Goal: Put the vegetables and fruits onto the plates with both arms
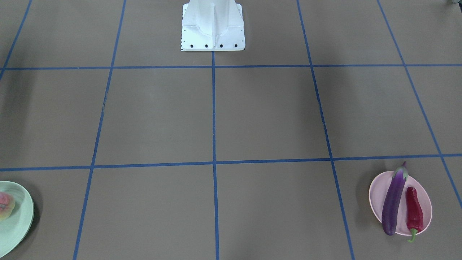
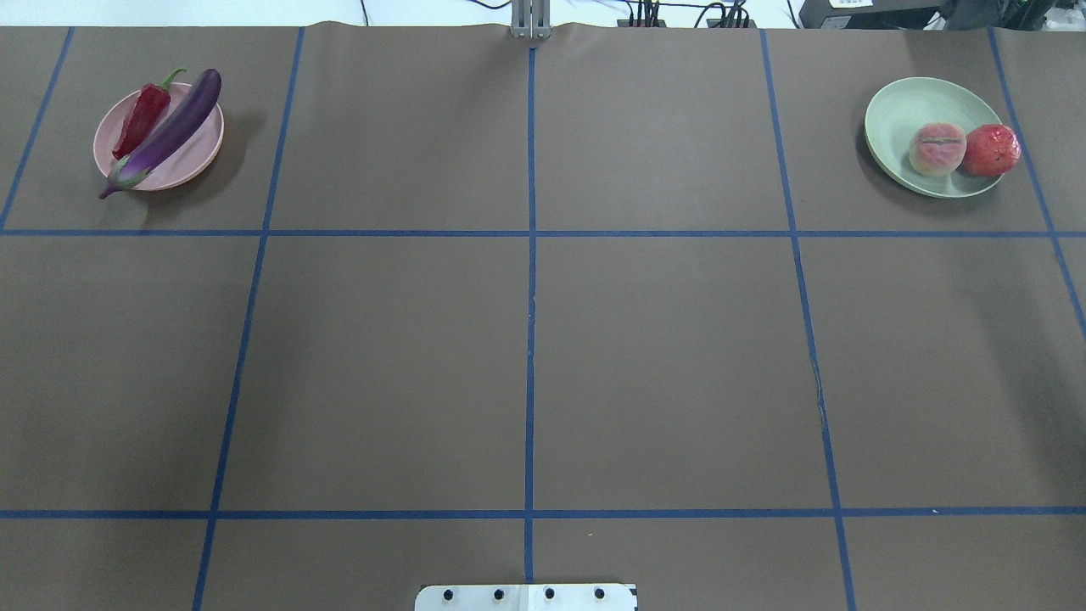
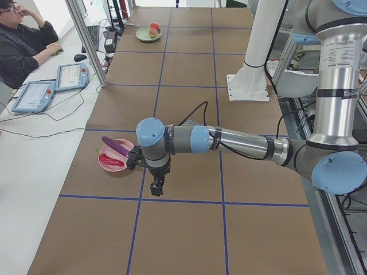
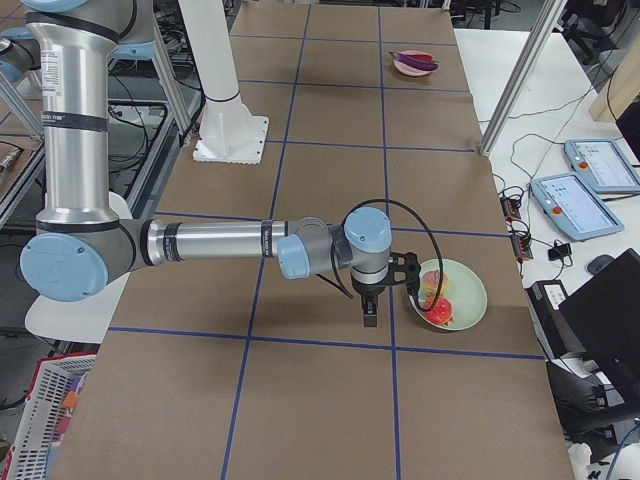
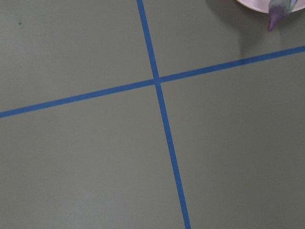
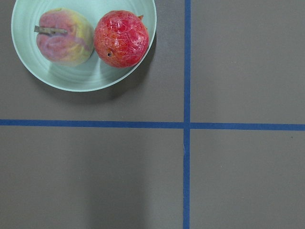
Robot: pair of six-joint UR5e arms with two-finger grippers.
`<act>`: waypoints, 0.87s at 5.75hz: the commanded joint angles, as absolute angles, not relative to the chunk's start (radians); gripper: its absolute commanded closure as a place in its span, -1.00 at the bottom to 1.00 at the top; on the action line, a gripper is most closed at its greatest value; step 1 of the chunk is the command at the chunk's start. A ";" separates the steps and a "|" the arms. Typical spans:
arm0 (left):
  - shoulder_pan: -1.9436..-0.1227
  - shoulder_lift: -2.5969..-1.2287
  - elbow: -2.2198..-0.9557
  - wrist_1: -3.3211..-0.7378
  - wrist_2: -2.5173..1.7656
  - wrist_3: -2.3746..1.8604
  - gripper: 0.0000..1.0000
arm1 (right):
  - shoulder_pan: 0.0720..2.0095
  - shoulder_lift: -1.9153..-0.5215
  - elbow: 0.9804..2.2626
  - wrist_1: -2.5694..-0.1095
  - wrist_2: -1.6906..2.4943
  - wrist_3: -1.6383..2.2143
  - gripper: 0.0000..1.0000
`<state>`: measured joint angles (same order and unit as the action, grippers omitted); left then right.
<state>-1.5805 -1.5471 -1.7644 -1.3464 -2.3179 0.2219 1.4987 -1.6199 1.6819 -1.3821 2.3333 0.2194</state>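
Note:
The purple eggplant (image 2: 170, 127) and red chili pepper (image 2: 142, 120) lie side by side on the pink plate (image 2: 191, 165) at the far left; the eggplant's cap overhangs the rim (image 5: 279, 12). The peach (image 2: 937, 148) and pomegranate (image 2: 989, 150) sit on the mint green plate (image 2: 899, 110) at the far right, also in the right wrist view (image 6: 86, 76). My left gripper (image 3: 156, 186) hangs above the table beside the pink plate (image 3: 106, 166). My right gripper (image 4: 369, 315) hangs beside the green plate (image 4: 470, 295). I cannot tell whether either is open or shut.
The brown table is marked with blue tape lines (image 2: 530, 297). The white pedestal base (image 1: 213, 25) stands at the robot's edge. A person (image 3: 23, 46), tablets and cables are beyond the table's far edge.

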 commanded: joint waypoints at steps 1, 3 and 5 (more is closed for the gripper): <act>-1.598 -1.548 -1.770 -1.339 -2.319 0.215 -1.00 | 1.499 -1.620 1.686 -1.382 2.336 0.219 -1.00; -1.624 -1.543 -1.779 -1.345 -2.312 0.222 -1.00 | 1.499 -1.620 1.697 -1.384 2.336 0.219 -1.00; -1.623 -1.546 -1.786 -1.351 -2.321 0.229 -1.00 | 1.499 -1.621 1.697 -1.384 2.336 0.216 -1.00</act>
<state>-1.6227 -1.5449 -1.7826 -1.3486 -2.3176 0.2263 1.4987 -1.6204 1.6962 -1.3835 2.3355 0.2176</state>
